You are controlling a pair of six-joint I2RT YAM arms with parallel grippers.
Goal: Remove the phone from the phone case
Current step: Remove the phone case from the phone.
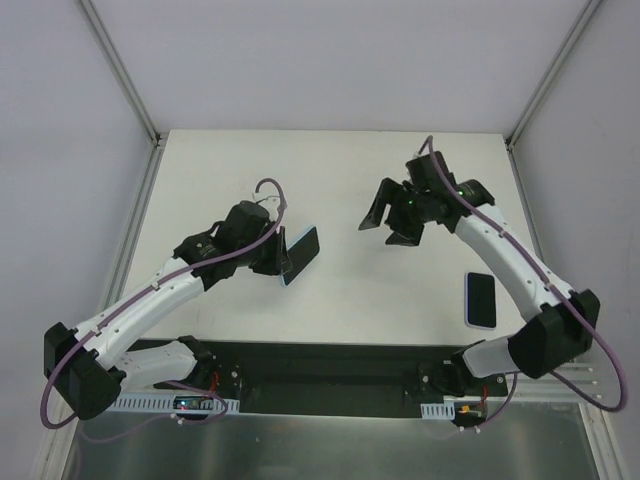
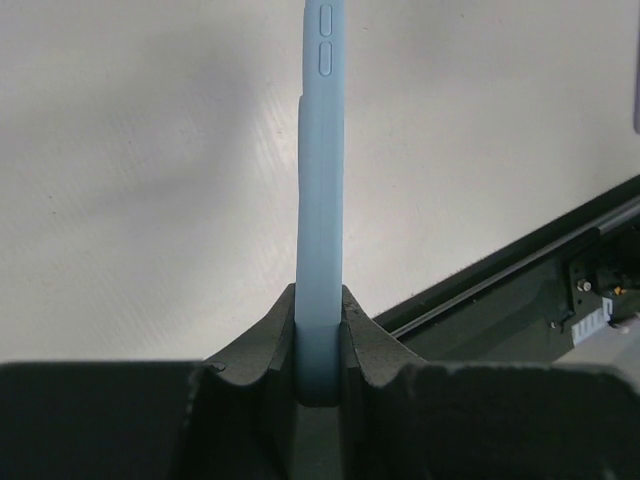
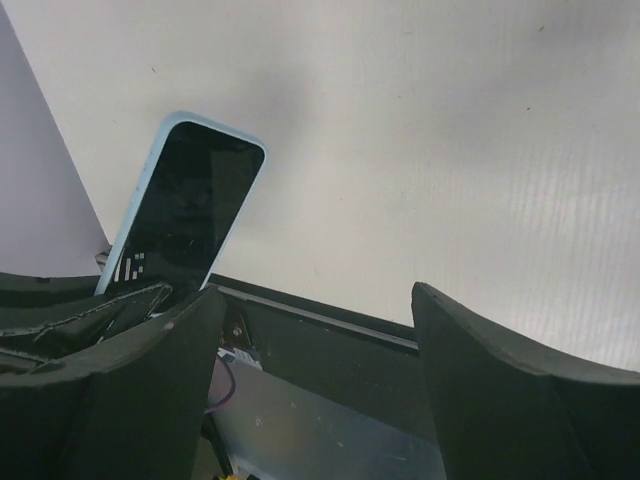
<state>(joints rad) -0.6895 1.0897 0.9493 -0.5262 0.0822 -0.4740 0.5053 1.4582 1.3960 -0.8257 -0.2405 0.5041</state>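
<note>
My left gripper (image 1: 278,255) is shut on the lower end of a light-blue phone case (image 1: 300,256) and holds it up on edge above the table. The left wrist view shows the case edge-on (image 2: 320,200), pinched between my fingers (image 2: 262,345), with the side buttons at the top. The right wrist view shows a phone's dark screen (image 3: 190,215) seated inside the case's blue rim. My right gripper (image 1: 385,232) is open and empty, in the air to the right of the case and apart from it; its fingers (image 3: 160,370) stand wide apart.
A second dark-screened phone with a pale rim (image 1: 481,298) lies flat on the white table (image 1: 330,170) near the right arm. A black rail (image 1: 330,375) runs along the table's near edge. Grey walls enclose the sides.
</note>
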